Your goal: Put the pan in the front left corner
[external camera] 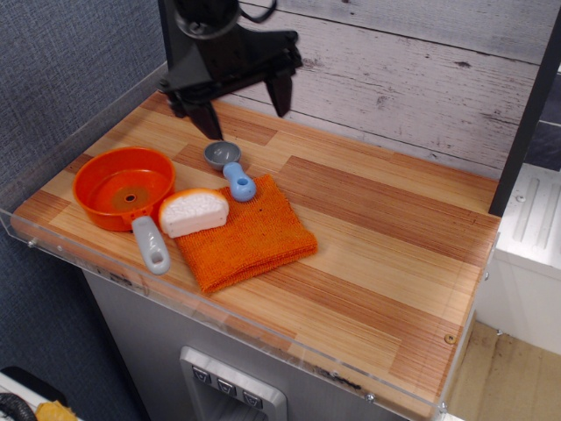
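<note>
The orange pan [123, 187] sits flat on the wood countertop near the front left corner [35, 230], its grey looped handle [151, 245] pointing toward the clear front rim. My gripper [244, 110] hangs open and empty above the back of the counter, up and to the right of the pan, with its black fingers [280, 94] spread wide. It touches nothing.
A piece of toy bread [194, 211] lies against the pan's right side on the edge of an orange cloth [246, 233]. A small grey-and-blue scoop [228, 167] lies just below my gripper. A dark post [180, 88] stands at the back left.
</note>
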Controlling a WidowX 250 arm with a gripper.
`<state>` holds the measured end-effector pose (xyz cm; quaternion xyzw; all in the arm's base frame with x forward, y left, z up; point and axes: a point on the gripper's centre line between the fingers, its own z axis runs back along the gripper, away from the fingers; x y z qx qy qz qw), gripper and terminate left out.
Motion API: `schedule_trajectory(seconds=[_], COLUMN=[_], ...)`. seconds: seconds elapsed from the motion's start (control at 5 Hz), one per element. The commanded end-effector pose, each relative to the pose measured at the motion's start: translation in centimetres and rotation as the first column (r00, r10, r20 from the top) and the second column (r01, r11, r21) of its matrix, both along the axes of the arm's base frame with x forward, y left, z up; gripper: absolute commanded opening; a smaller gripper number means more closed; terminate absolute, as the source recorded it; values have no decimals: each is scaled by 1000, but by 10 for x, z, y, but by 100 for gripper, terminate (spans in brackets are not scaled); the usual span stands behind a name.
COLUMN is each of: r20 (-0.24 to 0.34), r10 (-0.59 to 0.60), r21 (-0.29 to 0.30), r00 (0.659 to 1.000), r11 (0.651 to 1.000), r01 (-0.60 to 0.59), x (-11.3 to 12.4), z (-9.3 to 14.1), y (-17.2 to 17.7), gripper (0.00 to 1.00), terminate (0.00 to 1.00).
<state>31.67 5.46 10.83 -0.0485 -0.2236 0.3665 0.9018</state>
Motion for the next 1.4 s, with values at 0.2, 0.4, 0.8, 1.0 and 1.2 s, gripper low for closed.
schedule_trajectory(seconds=[0.2,0.4,0.8,1.0,1.2], r20=[33,33,33,33,33], r10=[-12,-12,-12,-12,-12], r21=[9,9,9,9,9], r00=[999,999,999,999,999], r11=[1000,1000,1000,1000,1000], r01=[12,12,12,12,12], x=[-11,-11,-11,-11,-11], z=[12,12,12,12,12], y=[-3,-3,-3,-3,-3], gripper=[100,100,100,100,100], terminate=[0,0,0,0,100])
